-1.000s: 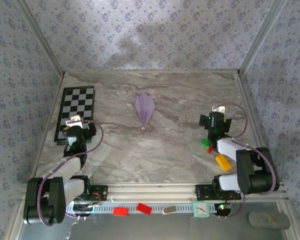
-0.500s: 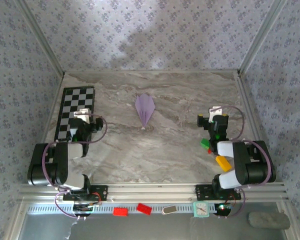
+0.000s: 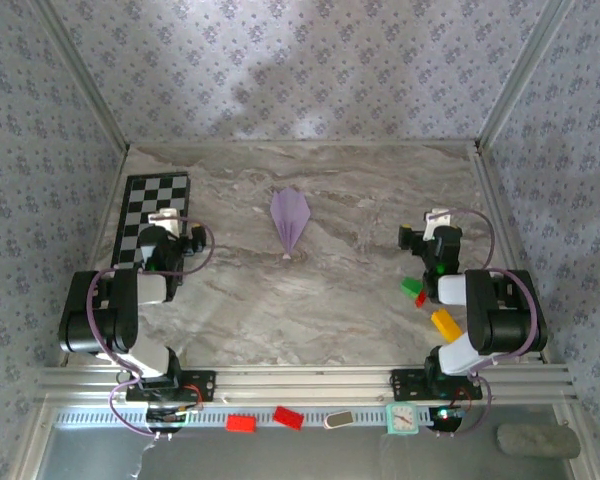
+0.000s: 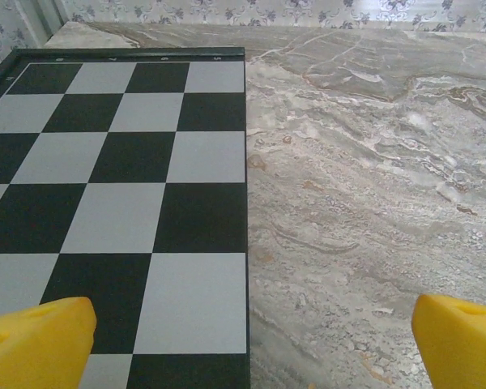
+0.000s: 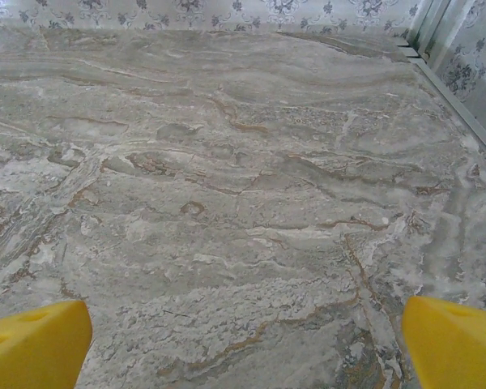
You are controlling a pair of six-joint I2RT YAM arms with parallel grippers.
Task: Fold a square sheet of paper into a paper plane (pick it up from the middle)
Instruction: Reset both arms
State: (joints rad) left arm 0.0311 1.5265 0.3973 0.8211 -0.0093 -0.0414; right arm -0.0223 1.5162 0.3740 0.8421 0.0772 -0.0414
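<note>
Table: grey-brown marbled table, enclosed left, right and far by walls of patterned lilac fabric.
Task object: narrow, pointed, pale lilac folded paper plane. It lies flat on the table, about midway between left and right and slightly toward the far side. The pointed tip faces the near edge and the wider end faces the far wall. A lengthwise centre crease is visible.
Task object clearance: the paper plane touches neither gripper and lies well apart from both, roughly between them.
Left gripper: left gripper with yellow fingertips, positioned at the left side of the table. Jaws are spread wide apart with nothing between them. The left finger is over the board and the right finger is over bare marble.
Board: flat black-and-white checkerboard with a dark border, lying at the far left of the table. Its right edge runs between the left gripper's fingers.
Right gripper: right gripper, positioned at the right side of the table. Jaws are spread wide apart, holding nothing, over bare marble.
Loose items: small green block, small red block and yellow block, grouped just near of the right gripper, beside its arm.
</note>
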